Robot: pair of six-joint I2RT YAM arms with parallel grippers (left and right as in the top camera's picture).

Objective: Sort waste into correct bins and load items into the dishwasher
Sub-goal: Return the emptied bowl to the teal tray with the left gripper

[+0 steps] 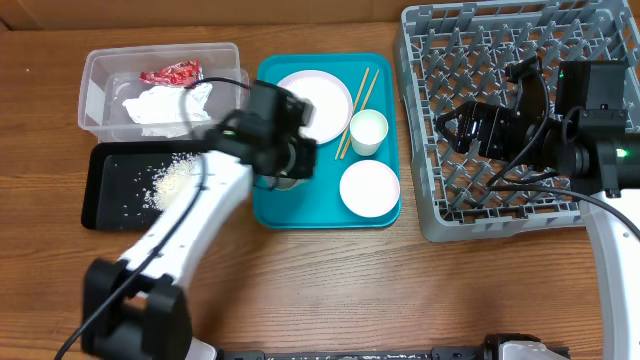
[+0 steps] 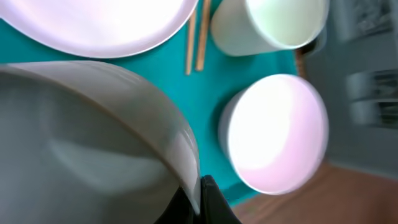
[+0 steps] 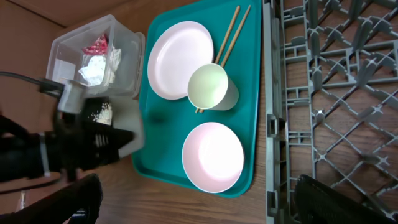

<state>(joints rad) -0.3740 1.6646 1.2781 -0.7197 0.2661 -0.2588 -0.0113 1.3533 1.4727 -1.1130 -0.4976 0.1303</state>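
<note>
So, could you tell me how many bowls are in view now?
2. One bowl sits on the teal tray, front right; the second bowl is held by its rim in the left gripper, above the tray's left side.

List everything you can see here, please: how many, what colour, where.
table: one, brown wood, under everything
dish rack: one, grey, right side
teal tray: one, teal, centre
plate: one, white-pink, on the teal tray
chopsticks: one pair, wooden, beside the plate
cup: one, white, on the teal tray
resting bowl: one, white, on the teal tray
held bowl: one, white, in the left hand
clear tub: one, see-through, left side
red wrapper: one, red, in the clear tub
napkin: one, white, in the clear tub
black tray: one, black, beside the tub
rice: loose grains, white, in the black tray
left hand: one, black, shut on the held bowl
right hand: one, black, open, over the rack
</note>
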